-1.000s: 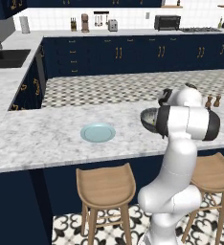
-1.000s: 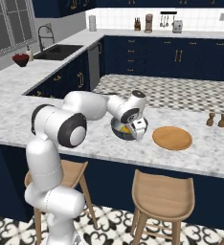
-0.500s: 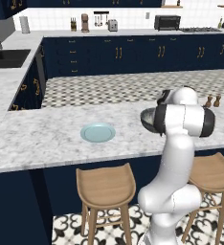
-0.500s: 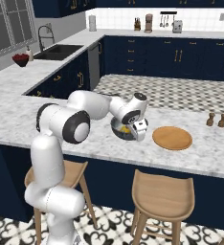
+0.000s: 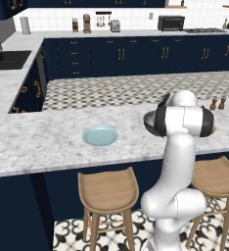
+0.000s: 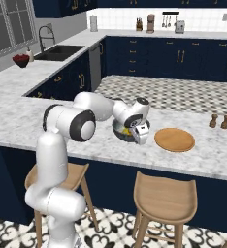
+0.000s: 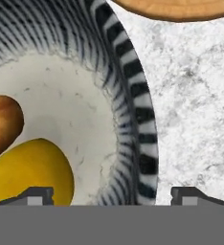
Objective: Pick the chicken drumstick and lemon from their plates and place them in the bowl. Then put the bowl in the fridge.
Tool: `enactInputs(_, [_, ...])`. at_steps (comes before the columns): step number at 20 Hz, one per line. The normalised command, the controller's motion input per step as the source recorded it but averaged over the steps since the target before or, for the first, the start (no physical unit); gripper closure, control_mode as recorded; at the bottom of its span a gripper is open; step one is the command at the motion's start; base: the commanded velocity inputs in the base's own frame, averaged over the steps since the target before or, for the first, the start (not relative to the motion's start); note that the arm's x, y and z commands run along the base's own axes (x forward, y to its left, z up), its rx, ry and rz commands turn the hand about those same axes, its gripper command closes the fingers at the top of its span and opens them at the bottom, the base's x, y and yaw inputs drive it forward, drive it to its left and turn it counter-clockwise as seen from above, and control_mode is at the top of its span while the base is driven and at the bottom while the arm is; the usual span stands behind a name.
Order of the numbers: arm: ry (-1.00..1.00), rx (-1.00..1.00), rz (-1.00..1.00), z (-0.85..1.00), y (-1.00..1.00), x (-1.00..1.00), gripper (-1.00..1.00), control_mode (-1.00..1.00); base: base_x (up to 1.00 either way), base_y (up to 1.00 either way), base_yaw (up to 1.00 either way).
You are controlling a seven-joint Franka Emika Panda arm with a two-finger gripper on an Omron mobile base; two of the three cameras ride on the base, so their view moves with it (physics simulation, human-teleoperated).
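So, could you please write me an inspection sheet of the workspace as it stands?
Surface: grey marble counter, island type.
Job's things: lemon and chicken drumstick lie in the bowl; pale blue plate and wooden plate bare.
Clutter: salt and pepper mills on the counter's far side.
Grippers: gripper open, fingers straddling the bowl's rim, one inside, one outside.
Cables: nothing seen.
Surroundings: wooden stools below, sink, navy cabinets, toaster oven.
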Motion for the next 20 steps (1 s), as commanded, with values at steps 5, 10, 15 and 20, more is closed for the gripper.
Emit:
enactInputs(5, [0.00,0.00,0.00,-0.31,0.23,0.00,1.00,-1.00,0.00,0.00,0.00])
enactInputs(10, [0.00,0.00,-0.06,0.00,0.45,0.00,1.00,-1.00,0.00,0.00,0.00])
enactInputs(15, [0.00,0.00,-0.09,0.04,0.60,0.00,1.00,-1.00,0.00,0.00,0.00])
enactInputs(20, [0.00,-0.12,-0.08,0.65,0.55,-0.39,1.00,-1.00,0.00,0.00,0.00])
